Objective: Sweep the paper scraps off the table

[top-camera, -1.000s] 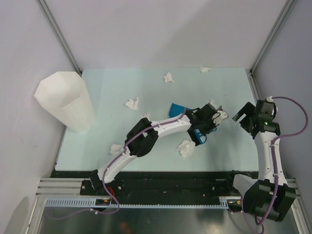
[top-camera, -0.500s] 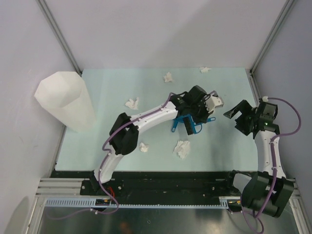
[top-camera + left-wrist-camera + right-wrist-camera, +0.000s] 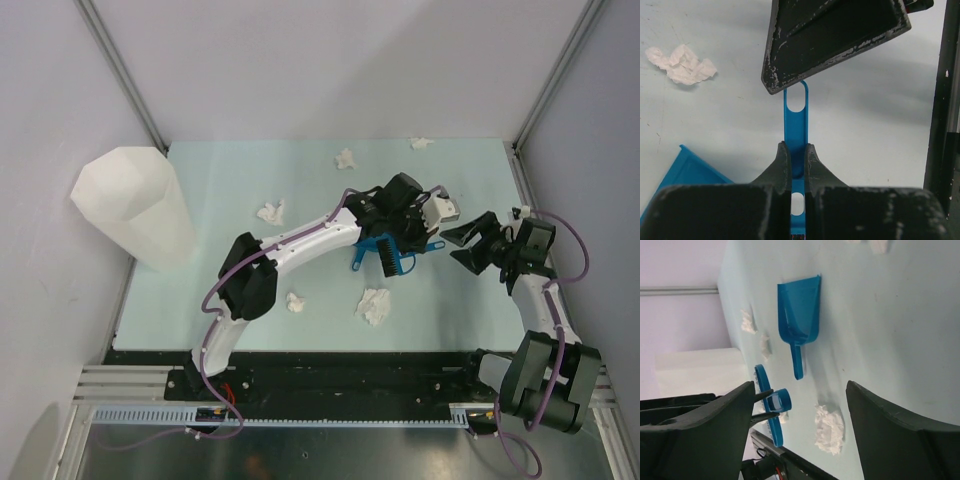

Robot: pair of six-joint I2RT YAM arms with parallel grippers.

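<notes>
My left gripper is shut on the handle of a blue brush at the table's middle right. In the left wrist view the jaws pinch the blue handle. My right gripper is open and empty, just right of the handle's tip. In the right wrist view, my right gripper has the handle end by its left finger. Paper scraps lie at the front middle, front left, left and back. The table is pale mint green.
A blue dustpan lies beside the brush, mostly under the left arm in the top view. A tall white faceted bin stands at the table's left edge. Grey walls and metal rails border the table.
The left arm carried the brush up, then held still. The right gripper moved left toward the brush handle's tip, staying open.
</notes>
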